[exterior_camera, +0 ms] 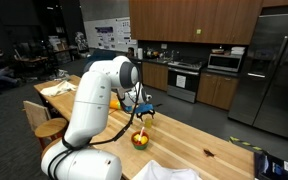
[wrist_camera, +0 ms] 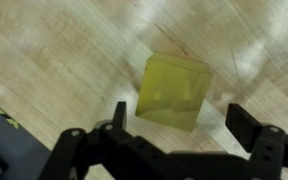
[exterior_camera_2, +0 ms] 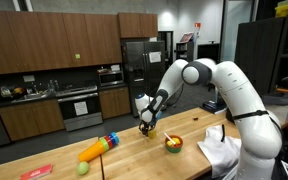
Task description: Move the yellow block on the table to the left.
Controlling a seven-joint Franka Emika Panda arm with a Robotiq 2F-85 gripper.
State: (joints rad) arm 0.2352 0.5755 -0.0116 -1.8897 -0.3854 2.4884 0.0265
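Tabletop of light, plank-striped butcher-block wood [wrist_camera: 54,50] fills the wrist view, and on it lies the small pale-yellow cube-like block [wrist_camera: 174,92], one edge turned toward the top of the view. The black Robotiq gripper [wrist_camera: 176,112] hangs over the block with its jaws spread as wide as they go. It holds nothing, and its fingers [wrist_camera: 246,125] stand clear of the block on either side. Bare wood surrounds the block on every visible side, and only a dark strip with a yellow-and-black marking cuts across the lower left corner; what it is cannot be told. In both exterior views the gripper [exterior_camera: 144,114] [exterior_camera_2: 147,126] sits low over the table, close to the long edge facing the kitchen cabinets. The block itself can be made out beneath it. A green round bowl with yellow and red contents [exterior_camera_2: 172,144] stands near on one side. A long yellow-orange object with a blue cylinder [exterior_camera_2: 97,148] lies farther off on the other, past a stretch of open wood. A small green ball [exterior_camera_2: 82,168] rests beyond that object.
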